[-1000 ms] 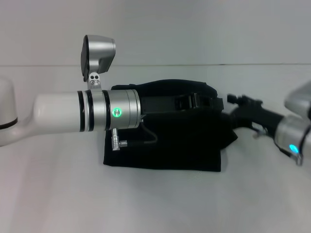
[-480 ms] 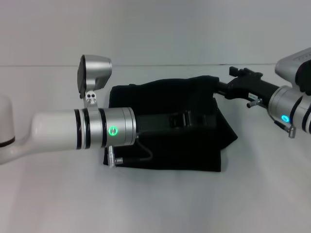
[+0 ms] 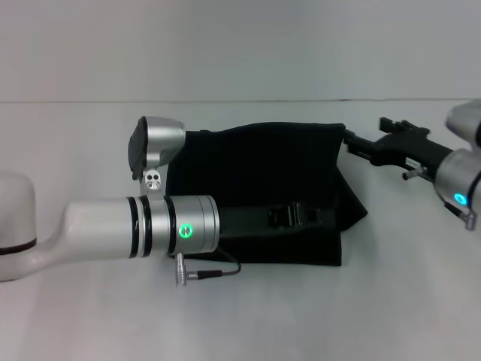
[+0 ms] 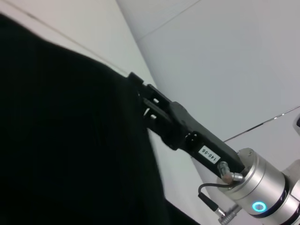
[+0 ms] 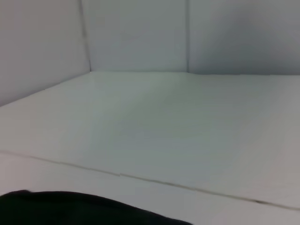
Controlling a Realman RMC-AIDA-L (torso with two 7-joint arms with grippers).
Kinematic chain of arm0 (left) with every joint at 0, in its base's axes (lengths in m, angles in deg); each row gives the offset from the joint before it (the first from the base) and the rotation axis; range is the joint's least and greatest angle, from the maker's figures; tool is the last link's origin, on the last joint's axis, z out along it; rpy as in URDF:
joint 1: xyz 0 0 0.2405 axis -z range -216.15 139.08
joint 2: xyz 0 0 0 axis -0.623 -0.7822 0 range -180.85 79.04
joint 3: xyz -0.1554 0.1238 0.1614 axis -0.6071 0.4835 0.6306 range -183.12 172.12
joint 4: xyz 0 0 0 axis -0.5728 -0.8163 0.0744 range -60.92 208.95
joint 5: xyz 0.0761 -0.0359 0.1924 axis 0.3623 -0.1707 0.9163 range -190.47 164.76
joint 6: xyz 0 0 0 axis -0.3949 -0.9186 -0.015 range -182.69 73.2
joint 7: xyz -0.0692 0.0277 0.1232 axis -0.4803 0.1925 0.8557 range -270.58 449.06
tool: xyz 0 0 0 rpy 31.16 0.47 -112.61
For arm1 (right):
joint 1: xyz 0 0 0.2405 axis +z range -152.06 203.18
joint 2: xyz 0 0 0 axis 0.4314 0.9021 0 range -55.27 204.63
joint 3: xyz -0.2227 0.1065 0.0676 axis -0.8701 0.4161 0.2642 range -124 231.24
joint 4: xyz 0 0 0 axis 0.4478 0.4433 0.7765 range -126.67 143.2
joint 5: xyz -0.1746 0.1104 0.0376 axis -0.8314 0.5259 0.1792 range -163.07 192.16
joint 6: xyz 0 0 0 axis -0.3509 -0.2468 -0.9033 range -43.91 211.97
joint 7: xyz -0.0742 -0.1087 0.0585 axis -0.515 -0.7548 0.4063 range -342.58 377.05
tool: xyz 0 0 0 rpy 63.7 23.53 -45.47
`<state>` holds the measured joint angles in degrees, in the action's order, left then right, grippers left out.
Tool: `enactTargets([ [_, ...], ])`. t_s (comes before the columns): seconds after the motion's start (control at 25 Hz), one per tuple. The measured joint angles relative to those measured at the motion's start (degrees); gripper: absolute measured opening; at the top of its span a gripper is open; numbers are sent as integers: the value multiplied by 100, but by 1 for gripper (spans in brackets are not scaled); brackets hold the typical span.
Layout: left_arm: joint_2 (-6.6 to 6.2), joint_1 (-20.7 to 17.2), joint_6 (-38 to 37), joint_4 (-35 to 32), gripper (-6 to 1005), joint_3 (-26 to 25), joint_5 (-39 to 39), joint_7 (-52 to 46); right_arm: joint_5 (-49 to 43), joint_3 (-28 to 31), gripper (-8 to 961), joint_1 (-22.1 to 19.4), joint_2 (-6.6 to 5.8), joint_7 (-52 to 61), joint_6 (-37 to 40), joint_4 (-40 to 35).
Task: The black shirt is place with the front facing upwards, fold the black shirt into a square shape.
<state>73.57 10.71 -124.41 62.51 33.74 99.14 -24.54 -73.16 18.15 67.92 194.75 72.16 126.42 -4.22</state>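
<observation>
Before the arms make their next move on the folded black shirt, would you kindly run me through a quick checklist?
1. Black cloth shirt folded into a compact block: ok.
2. Outline square: not ok, right edge bulges.
3. Left gripper over the shirt's near right part: ok.
4. Left fingers' state: cannot tell.
5. Right gripper at the far right corner: ok.
6. Right grip on cloth: cannot tell.

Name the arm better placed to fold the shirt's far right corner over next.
Right, probably. The right gripper sits at the far right corner of the folded black cloth shirt, apparently touching it; the left gripper lies across the shirt's near half.
</observation>
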Motion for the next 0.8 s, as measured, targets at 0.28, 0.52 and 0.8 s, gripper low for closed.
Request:
enactTargets([
  [0.28, 22, 153, -75, 263, 19, 217, -32, 3, 0, 1198, 833, -417, -15, 0, 151, -83],
  [0.52, 24, 257, -460, 348, 177, 179, -51, 71, -1, 1498, 833, -547, -30, 53, 317, -86],
  [0.8, 32, 242, -355, 403, 462, 200, -69, 138, -1, 1479, 832, -541, -27, 71, 336, -44],
])
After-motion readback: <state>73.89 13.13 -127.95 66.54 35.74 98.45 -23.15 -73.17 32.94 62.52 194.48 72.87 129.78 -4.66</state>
